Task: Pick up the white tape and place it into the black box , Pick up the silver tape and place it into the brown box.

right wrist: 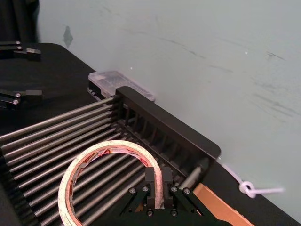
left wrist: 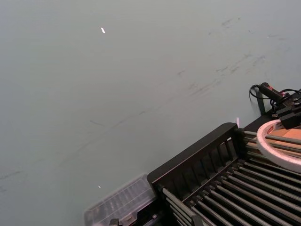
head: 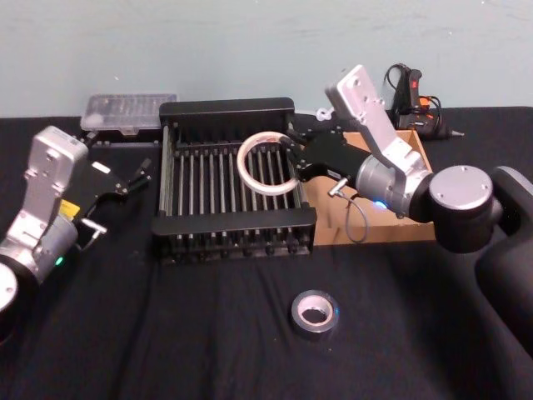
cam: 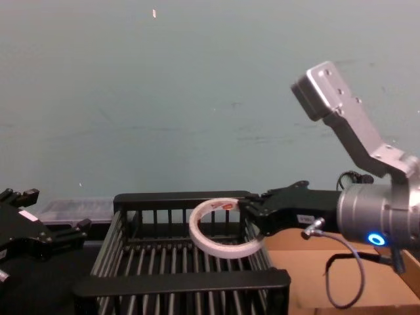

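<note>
Leftmost, the left gripper (head: 137,177) sits idle over the black tabletop (head: 166,333), jaws spread and holding nothing, parked clear of the work so it stays out of the other arm's way. Behind it, against the wall, lies a clear plastic case (head: 129,112). Next comes the black box (head: 171,221), a slatted crate with nothing resting on its bars. Above its right half hangs the white tape (head: 268,164), carried over the crate's interior, not touching the bars, tilted with its near side lower in the chest view. The right gripper (head: 293,160) has its jaws pinched on the ring's right edge, reaching in from the right over the crate's rim, so the roll looks lined up for release into the crate; lowering a little first would likely keep it from bouncing on the bars. In front, on the cloth, the silver tape (head: 314,311) lies flat and untouched, well apart from both boxes. Right of the crate, touching or just beside it, sits the brown box (head: 414,142), partly hidden by the right arm. Behind that a black tool with orange trim (head: 414,96) rests by the pale blue-green wall (head: 250,50).
</note>
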`<action>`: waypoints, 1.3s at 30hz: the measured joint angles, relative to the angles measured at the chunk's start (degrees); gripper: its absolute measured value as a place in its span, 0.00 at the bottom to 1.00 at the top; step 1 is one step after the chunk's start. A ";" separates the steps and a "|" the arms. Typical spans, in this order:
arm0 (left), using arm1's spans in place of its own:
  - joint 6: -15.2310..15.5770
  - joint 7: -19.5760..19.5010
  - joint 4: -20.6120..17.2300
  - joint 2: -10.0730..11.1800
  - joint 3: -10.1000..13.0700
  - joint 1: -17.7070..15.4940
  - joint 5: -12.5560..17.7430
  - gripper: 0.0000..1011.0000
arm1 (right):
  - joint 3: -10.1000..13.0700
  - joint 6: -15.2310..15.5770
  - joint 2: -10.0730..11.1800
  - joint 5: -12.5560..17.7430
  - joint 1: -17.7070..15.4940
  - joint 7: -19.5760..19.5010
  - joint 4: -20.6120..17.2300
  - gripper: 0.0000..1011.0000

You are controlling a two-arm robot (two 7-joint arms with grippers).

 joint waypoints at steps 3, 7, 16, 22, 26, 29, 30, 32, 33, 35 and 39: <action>0.00 0.00 0.00 0.00 0.00 0.00 0.00 0.99 | -0.37 -0.21 -0.53 -0.29 0.51 0.13 0.68 0.10; 0.00 0.00 0.00 0.00 0.00 0.00 0.00 0.99 | -0.74 -0.63 -1.38 -0.66 1.26 0.22 1.97 0.10; 0.00 0.00 0.00 0.00 0.00 0.00 0.00 0.99 | -0.74 -0.63 -1.26 -0.66 1.21 0.23 1.81 0.10; 0.00 0.00 0.00 0.00 0.00 0.00 0.00 0.99 | -0.71 -0.59 -1.19 -0.66 1.13 0.22 1.68 0.11; 0.00 0.00 0.00 0.00 0.00 0.00 0.00 0.99 | -0.69 -0.57 -1.17 -0.66 1.10 0.21 1.63 0.23; 0.00 0.00 0.00 0.00 0.00 0.00 0.00 0.99 | -0.67 -0.56 -1.16 -0.65 1.09 0.20 1.60 0.34; 0.00 0.00 0.00 0.00 0.00 0.00 0.00 0.99 | -0.66 -0.56 -1.15 -0.65 1.08 0.20 1.59 0.35; 0.00 0.00 0.00 0.00 0.00 0.00 0.00 0.99 | -0.65 -0.54 -1.14 -0.65 1.07 0.19 1.58 0.39; 0.00 0.00 0.00 0.00 0.00 0.00 0.00 0.99 | -0.65 -0.54 -1.14 -0.65 1.07 0.19 1.57 0.45; 0.00 0.00 0.00 0.00 0.00 0.00 0.00 0.99 | -0.65 -0.53 -1.13 -0.64 1.05 0.19 1.56 0.53; 0.00 0.00 0.00 0.00 0.00 0.00 0.00 0.99 | -0.64 -0.50 -1.11 -0.62 1.03 0.18 1.53 0.65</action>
